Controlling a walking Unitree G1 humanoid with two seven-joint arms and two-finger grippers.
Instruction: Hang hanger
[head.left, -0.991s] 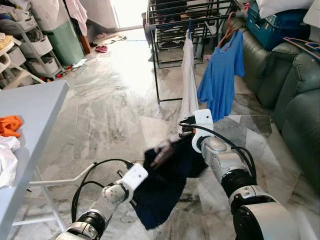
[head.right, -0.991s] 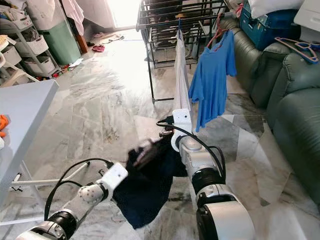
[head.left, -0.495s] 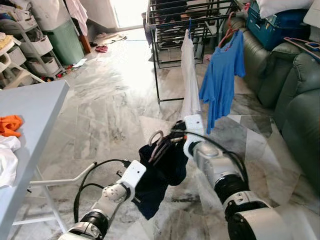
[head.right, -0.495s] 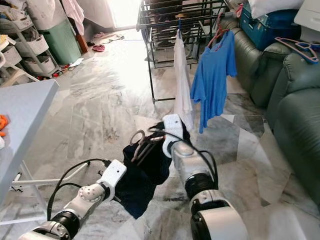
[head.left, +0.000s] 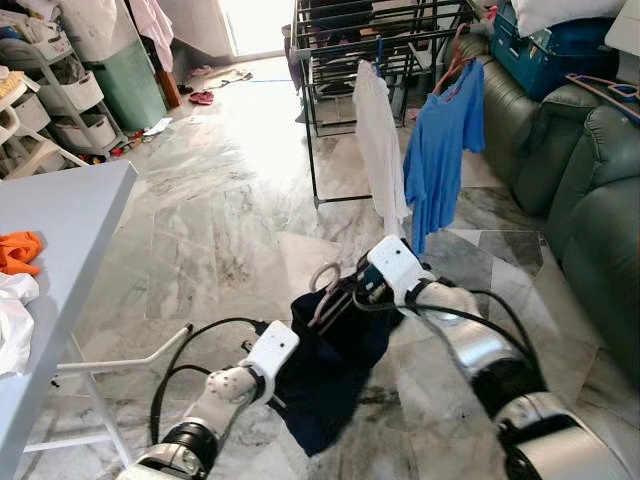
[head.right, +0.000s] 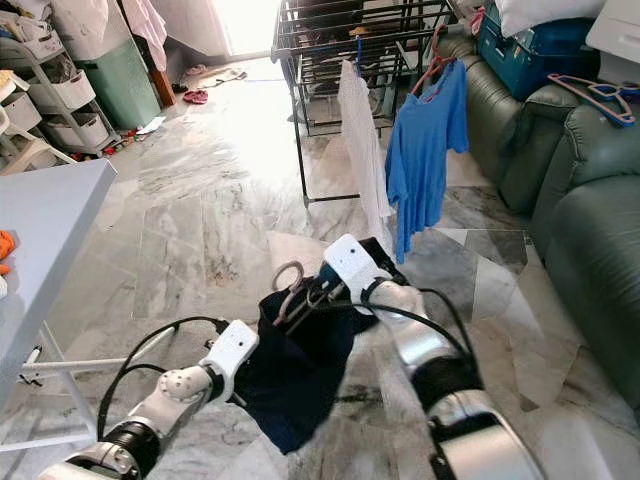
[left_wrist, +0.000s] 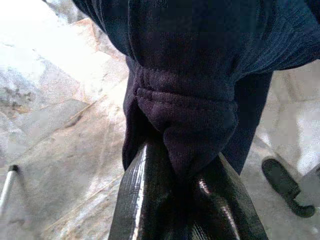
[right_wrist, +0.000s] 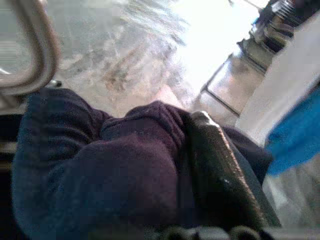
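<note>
The right gripper (head.left: 352, 288) is clamping the top of a dark navy garment (head.left: 335, 365) beside the neck of the hanger (head.left: 322, 280) inside it, its black fingers (right_wrist: 217, 180) closing tightly over the bunched cloth while the hanger's curved hook is sticking up and to the robot's left of the grip. The left gripper (left_wrist: 182, 172) is pinching a thick fold at the garment's lower edge, its two fingers pressing in from both sides so that the fabric is bulging out between them. The garment is hanging between the two arms above the marble floor (head.left: 210, 200), its lowest part drooping near the tiles. Ahead of the robot, a black drying rack (head.left: 385, 30) is carrying a white garment (head.left: 380, 150) and, just beside it, a blue t-shirt (head.left: 445, 140) on a red hanger (head.left: 455, 62). A green sofa (head.left: 590, 210) is standing to the robot's right of the rack, with a blue box (head.left: 560, 45) resting on it. A grey table (head.left: 60, 240) is standing at the robot's left, bearing an orange cloth (head.left: 18, 250) and a white cloth (head.left: 12, 325).
</note>
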